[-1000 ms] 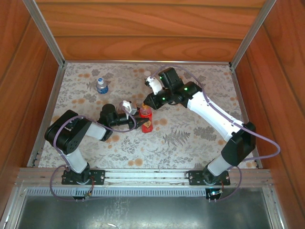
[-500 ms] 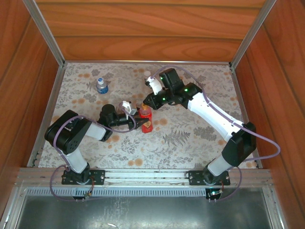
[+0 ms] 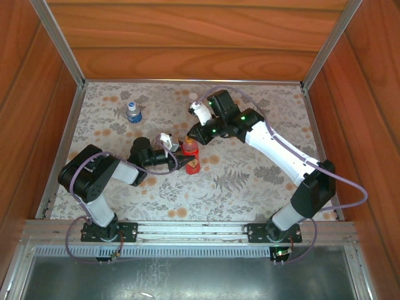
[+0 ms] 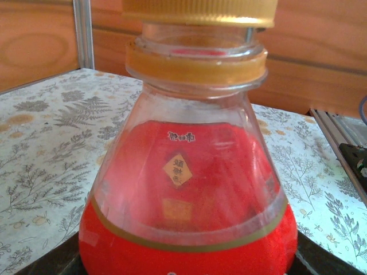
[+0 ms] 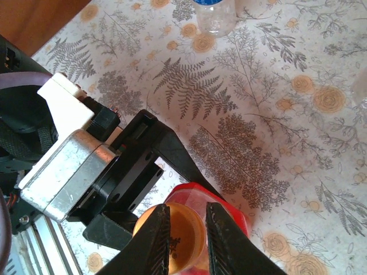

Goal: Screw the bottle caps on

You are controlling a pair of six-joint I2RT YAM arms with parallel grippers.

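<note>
The taller red bottle (image 3: 192, 160) stands upright mid-table, my left gripper (image 3: 182, 161) shut around its lower body from the left. In the left wrist view the red bottle (image 4: 189, 200) looms close, the orange cap (image 4: 199, 10) resting on its neck above the orange collar ring. My right gripper (image 5: 186, 232) comes down from above, slightly open just over the orange cap (image 5: 178, 238). The short clear bottle with blue label (image 3: 132, 112) stands at the far left with its blue cap on. A slim clear bottle with a white top (image 3: 194, 98) stands behind the right wrist.
Wooden walls and metal rails enclose the floral-patterned table (image 3: 250, 181). The left arm's black fingers (image 5: 172, 154) point level above the table, around the red bottle. The short clear bottle (image 5: 215, 14) stands apart from the arms.
My right wrist has stayed nearly still over the orange cap. The red bottle and my left arm have stayed put.
</note>
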